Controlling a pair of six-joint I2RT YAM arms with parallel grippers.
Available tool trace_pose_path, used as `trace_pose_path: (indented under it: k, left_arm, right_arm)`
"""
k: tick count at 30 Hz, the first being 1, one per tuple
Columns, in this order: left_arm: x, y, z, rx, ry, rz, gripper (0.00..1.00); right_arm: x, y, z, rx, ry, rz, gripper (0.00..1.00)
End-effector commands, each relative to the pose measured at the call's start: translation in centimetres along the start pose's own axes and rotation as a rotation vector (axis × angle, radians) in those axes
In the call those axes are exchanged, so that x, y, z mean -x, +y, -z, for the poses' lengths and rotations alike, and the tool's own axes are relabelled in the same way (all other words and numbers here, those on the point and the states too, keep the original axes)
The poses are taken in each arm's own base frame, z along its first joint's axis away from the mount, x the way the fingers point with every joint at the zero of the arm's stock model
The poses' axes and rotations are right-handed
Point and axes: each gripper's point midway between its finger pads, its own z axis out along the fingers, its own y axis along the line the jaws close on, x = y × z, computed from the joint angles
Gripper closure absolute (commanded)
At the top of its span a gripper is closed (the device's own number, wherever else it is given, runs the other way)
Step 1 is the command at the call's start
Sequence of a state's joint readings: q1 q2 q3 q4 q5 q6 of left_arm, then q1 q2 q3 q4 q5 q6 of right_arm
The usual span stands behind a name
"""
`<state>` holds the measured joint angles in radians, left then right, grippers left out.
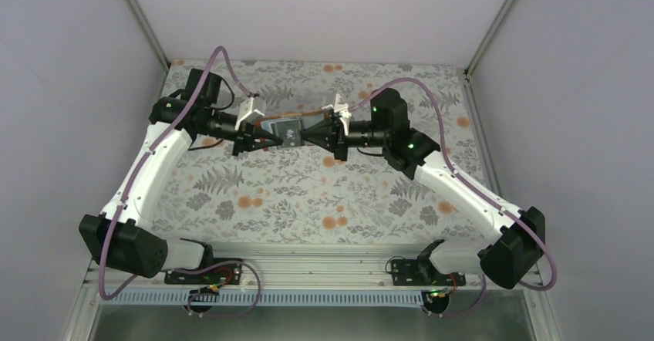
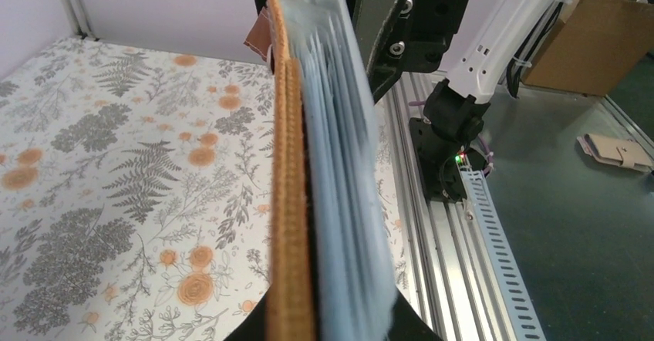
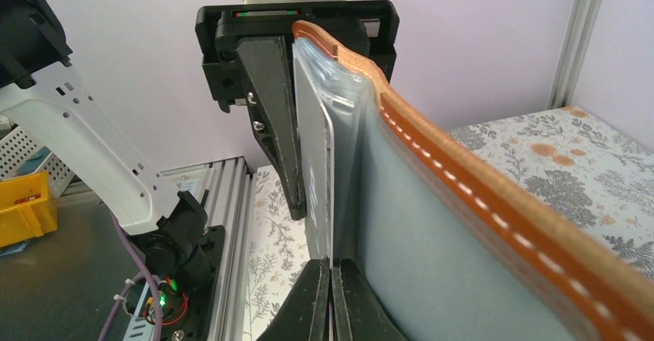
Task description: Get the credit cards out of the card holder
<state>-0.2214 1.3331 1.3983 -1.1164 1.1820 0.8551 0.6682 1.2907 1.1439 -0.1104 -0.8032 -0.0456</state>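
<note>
**A:** Where is the card holder [image 2: 291, 202], and which arm has it?

**B:** It's in the air above the table [image 1: 308, 202], edge-on between your two arms. Your left gripper [image 1: 254, 137] is clamped on one end, with rust leather on one side and blue-grey lining on the other. Your right gripper [image 3: 332, 298] has its jaws pressed together at the opposite end, on the lip of a pale sheet [image 3: 315, 163] in the lining.

**A:** Is that sheet a card?

**B:** You can't tell from the wrist view. It could be a card or only a pocket layer. From above, a black card [image 1: 291, 134] with white marks shows between the grippers, apparently seated in the holder.

**A:** So how do you pull well?

**B:** I'd draw your right arm straight back along the line of the pocket, slowly, with the left clamp firm as the anchor. A sideways twist would likely bend the card or drag the whole holder out of the left clamp. If the leather follows your pull, you probably have the pocket, so let go and pinch again on the card's edge alone.
</note>
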Motion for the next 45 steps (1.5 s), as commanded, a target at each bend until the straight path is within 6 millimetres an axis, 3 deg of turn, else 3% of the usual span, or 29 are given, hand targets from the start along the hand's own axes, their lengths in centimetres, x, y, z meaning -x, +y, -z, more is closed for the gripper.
trace_pose_path:
  k: [1,16,20,40,45]
  left_arm:
    - [1.4,-1.4,0.3,-0.045,-0.062,-0.062,0.83]
    - [1.3,-1.1,0.2,-0.038,-0.058,-0.051,0.84]
    - [1.2,-1.0,0.2,-0.032,-0.055,-0.05,0.97]
    - [1.0,-0.7,0.3,-0.013,-0.043,-0.054,0.98]
    - [0.6,1.2,0.7,0.07,-0.017,-0.013,0.98]
  right_arm:
    - [0.6,-1.4,1.5,-0.095,-0.022,0.01,0.96]
    - [0.4,-2.2,3.1,-0.171,0.003,0.009,0.96]
    - [0.1,-2.1,3.2,-0.165,0.013,0.008,0.96]
    - [-0.6,-4.4,6.2,-0.284,0.037,-0.008,0.96]
    - [-0.6,-5.3,7.5,-0.34,0.028,-0.02,0.96]
